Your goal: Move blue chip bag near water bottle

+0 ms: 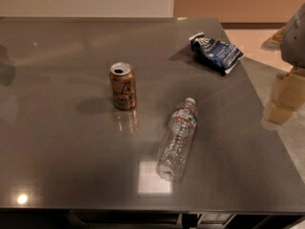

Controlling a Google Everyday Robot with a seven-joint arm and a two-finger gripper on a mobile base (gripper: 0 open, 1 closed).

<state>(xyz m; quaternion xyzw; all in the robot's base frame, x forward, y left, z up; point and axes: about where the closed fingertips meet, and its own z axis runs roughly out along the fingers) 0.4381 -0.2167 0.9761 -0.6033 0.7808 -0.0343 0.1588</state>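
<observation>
The blue chip bag [217, 52] lies crumpled at the far right of the grey table [62, 142], close to its right edge. The water bottle [178, 140] lies on its side near the middle front, white cap pointing away from me. The bag is well apart from the bottle, beyond it and to the right. My gripper [282, 101] hangs at the right edge of the view, off the table's right side, to the right of and nearer than the bag, and holds nothing that I can see.
A copper-orange soda can [123, 86] stands upright left of the bottle's cap. The table's right edge runs diagonally past the bag. A grey part of my arm [295, 35] shows at the upper right. Pale floor lies beyond the edge.
</observation>
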